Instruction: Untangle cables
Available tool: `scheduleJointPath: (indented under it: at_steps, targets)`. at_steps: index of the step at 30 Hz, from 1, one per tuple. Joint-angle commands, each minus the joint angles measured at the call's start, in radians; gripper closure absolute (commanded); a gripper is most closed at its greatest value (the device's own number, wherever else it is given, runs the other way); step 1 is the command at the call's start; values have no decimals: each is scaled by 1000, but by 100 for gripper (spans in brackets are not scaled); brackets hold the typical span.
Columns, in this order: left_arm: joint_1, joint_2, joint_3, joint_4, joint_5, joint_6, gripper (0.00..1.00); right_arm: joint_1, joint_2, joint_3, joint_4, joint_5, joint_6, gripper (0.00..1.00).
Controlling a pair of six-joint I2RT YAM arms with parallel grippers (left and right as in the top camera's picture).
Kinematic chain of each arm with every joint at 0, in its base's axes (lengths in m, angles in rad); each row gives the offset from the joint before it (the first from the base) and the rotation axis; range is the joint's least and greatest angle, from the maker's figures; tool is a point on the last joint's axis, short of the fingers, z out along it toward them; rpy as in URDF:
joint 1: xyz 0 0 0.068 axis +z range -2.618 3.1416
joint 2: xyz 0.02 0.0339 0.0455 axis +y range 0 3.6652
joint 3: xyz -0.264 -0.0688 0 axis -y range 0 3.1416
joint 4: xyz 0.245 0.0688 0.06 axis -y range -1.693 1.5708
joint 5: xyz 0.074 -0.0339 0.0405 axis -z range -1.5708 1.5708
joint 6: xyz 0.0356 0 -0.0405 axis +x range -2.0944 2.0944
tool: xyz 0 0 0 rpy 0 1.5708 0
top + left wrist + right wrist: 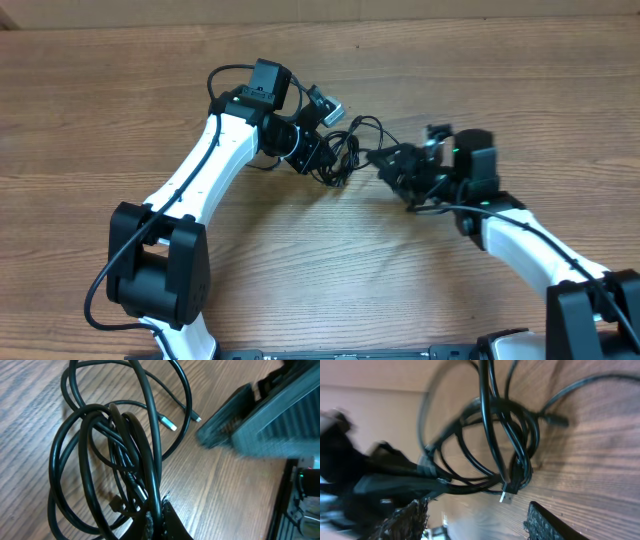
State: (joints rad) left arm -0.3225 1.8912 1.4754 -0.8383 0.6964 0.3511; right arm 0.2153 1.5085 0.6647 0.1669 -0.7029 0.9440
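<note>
The cables [352, 148] are a tangled bunch of thin black cords held up above the wooden table between the two grippers. In the left wrist view the cables [107, 455] form several overlapping loops, with two small plugs [170, 424] lying free at the far side. My left gripper [159, 522] is shut on one black strand at the bunch's near edge; it also shows in the overhead view [325, 155]. My right gripper [477, 522] is open and empty, its fingers just short of the cables [492, 445], with a silver USB plug [506, 496] hanging in front. It sits right of the bunch [395, 165].
The wooden table [330, 270] is below the bunch. The right gripper's grey body [260, 415] is close to the right of the cables. The left arm [367, 482] shows blurred at the left in the right wrist view. A small silver-tipped part [330, 108] sits above the left gripper.
</note>
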Motion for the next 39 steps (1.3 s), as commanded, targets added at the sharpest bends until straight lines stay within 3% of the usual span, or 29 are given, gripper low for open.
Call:
scheduleJointPath:
  at_steps: [1, 5, 9, 12, 15, 23, 25, 27, 28, 33, 37, 39]
  targets:
    - [1, 7, -3, -2, 64, 31, 96, 39, 38, 10, 39, 158, -14, 38]
    - [1, 7, -3, -2, 64, 31, 96, 63, 82, 10, 157, 148, -14, 43]
    - [0, 7, -3, -2, 66, 31, 96, 87, 89, 10, 208, 150, -14, 55]
    - [0, 7, -3, -2, 92, 31, 96, 94, 89, 10, 198, 185, -15, 55]
    - [0, 7, -3, 0, 98, 31, 96, 94, 90, 10, 180, 219, -19, 65]
    - [0, 7, -3, 2, 117, 31, 96, 97, 124, 10, 145, 277, -63, 77]
    - [0, 7, -3, 2, 116, 31, 96, 103, 139, 10, 144, 271, -63, 83]
    - [0, 7, -3, 3, 115, 31, 96, 108, 147, 10, 145, 248, -63, 96]
    - [0, 7, -3, 4, 112, 31, 96, 110, 147, 10, 145, 234, -63, 96]
    - [0, 7, -3, 5, 50, 31, 96, 85, 140, 11, 240, 22, -63, 96]
    - [0, 7, -3, -22, -8, 31, 96, -54, 97, 11, 414, -354, -3, 96]
    - [2, 7, -3, -40, -13, 31, 96, -151, 76, 11, 479, -446, 54, 96]
